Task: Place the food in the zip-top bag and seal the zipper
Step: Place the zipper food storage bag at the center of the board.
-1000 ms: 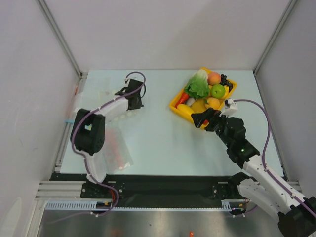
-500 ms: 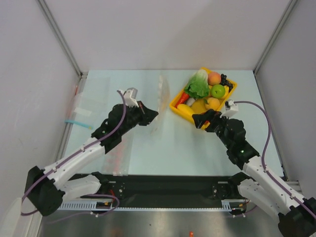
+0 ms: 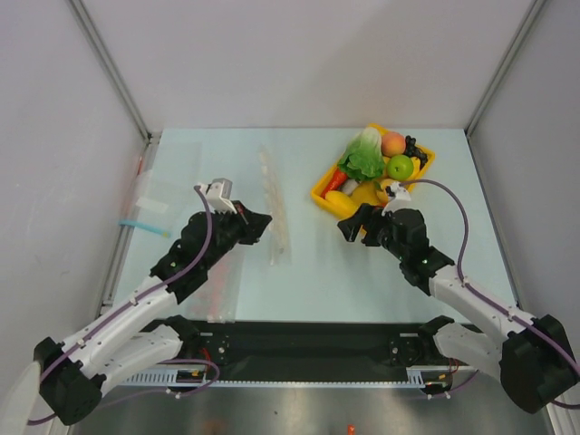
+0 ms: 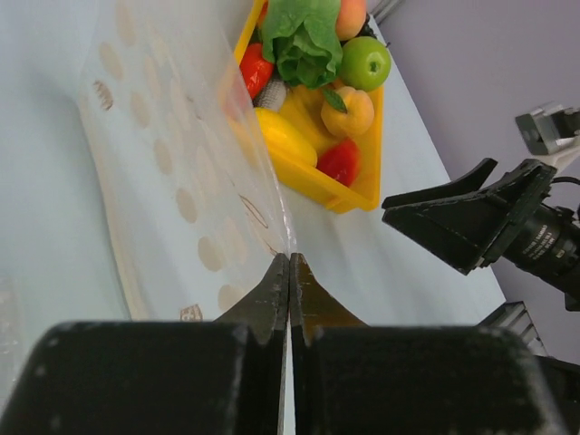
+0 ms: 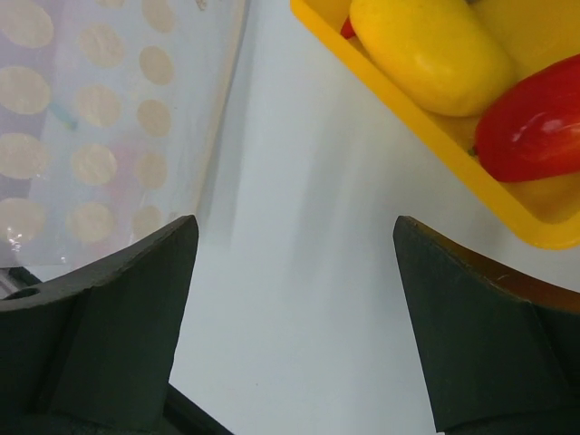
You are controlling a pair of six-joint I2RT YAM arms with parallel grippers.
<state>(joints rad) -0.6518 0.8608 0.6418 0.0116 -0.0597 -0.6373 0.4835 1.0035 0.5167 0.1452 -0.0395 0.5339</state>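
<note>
**Bag carried to mid-table; loading not yet begun**

Change: one second ago the left gripper was at 11 o'clock over the table's left part. The left gripper (image 3: 261,220) now sits just left of centre, jaws shut tight on one edge of the zip-top bag (image 3: 274,204). In the top view the bag appears as a narrow strip, so it is probably held on edge. The right gripper (image 3: 349,223) has shifted from the tray's near corner toward centre, and its jaws stand wide apart with nothing between them.

Meaning: the bag is staged beside the food, and none of the food is inside. The lettuce (image 3: 364,156), peach (image 3: 392,143) and green apple (image 3: 400,167) lie in the yellow tray (image 3: 319,194) at 1 o'clock. The bag's mouth cannot be confirmed open.

Edges and room:
- A bare strip of table separates the bag from the tray's left rim, and the right gripper occupies its near end.
- The blue-strip bag (image 3: 145,213) lies at 9 o'clock.
- The bag with red bits (image 3: 217,283) lies at 7 o'clock, under the left forearm.
</note>
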